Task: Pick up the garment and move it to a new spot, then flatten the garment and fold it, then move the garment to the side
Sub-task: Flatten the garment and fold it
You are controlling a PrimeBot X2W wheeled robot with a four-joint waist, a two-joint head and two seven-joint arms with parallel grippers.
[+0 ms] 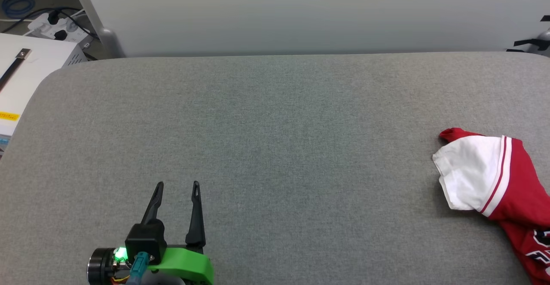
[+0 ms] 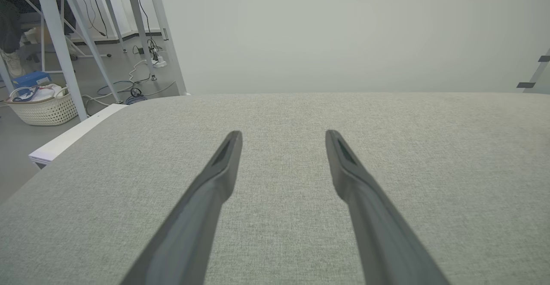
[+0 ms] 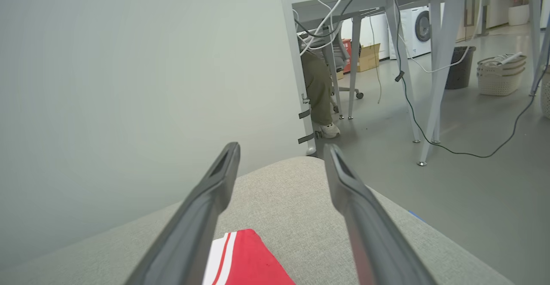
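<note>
The garment [image 1: 502, 177], a red jersey with a white sleeve and red-white trim, lies bunched at the right edge of the grey padded table [image 1: 275, 139], partly cut off by the frame. My left gripper [image 1: 177, 186] rests open near the table's front left, far from the garment, with nothing between its fingers. In the left wrist view the left gripper [image 2: 283, 136] stands open over bare fabric. In the right wrist view the right gripper [image 3: 281, 149] is open above the table's corner. A red piece of the garment [image 3: 245, 261] with a white stripe lies below and between its fingers, apart from them.
A pale wall [image 1: 300, 14] runs behind the table. A white box [image 1: 25, 70] sits off the table's left edge, with cables and a power strip [image 1: 51, 25] behind it. Beyond the right corner are desk legs [image 3: 434, 83], baskets [image 3: 500, 74] and a seated person's leg [image 3: 318, 91].
</note>
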